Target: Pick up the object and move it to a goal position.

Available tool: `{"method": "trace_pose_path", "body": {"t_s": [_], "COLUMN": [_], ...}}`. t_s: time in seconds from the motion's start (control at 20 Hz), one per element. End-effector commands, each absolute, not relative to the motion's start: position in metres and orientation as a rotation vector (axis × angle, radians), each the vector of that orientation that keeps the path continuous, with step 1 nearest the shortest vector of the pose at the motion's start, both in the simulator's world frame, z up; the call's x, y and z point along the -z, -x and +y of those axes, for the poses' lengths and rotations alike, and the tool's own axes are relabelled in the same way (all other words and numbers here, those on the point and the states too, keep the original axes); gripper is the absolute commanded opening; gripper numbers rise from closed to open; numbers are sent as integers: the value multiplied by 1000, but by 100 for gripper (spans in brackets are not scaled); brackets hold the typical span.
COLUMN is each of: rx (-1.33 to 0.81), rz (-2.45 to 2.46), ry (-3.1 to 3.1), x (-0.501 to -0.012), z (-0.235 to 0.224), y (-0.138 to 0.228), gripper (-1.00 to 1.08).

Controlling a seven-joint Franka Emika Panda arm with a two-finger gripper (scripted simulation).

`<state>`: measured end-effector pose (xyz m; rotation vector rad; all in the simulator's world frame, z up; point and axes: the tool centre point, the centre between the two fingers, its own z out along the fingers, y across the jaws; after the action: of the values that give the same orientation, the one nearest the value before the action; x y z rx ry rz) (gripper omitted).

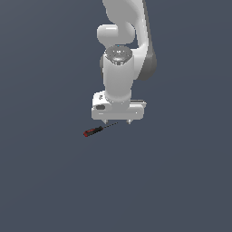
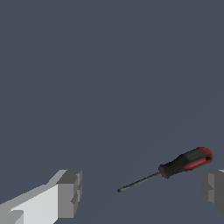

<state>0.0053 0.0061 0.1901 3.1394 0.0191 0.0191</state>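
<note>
Screwdriver [image 1: 94, 131] lies flat on the dark counter [image 1: 181, 181], red-and-black handle toward the exterior view's left, thin shaft running under the end effector [image 1: 117, 122]. Wrist view alone shows the spacing: the screwdriver [image 2: 175, 168] sits between the two spread fingers [image 2: 70, 192], touching neither, handle end nearer one of them. Exterior view alone shows the arm's pose: wrist vertical, pointing straight down, fingertips low over the shaft, possibly just short of the surface. End effector released, holding nothing.
</note>
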Motion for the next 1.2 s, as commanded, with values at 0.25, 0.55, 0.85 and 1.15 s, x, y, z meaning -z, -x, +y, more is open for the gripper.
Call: {"method": "trace_pose_path", "body": {"t_s": [0.25, 0.55, 0.85, 1.15], "rx": [-16, -13, -11, -7], "rz": [-4, -15, -64, -209], "ry": [-3154, -3169, -3169, -3166], "x": [-194, -199, -194, -181], "z": [6, 7, 5, -2], "y": [-3, -2, -1, 4], "gripper": [100, 100, 100, 100]}}
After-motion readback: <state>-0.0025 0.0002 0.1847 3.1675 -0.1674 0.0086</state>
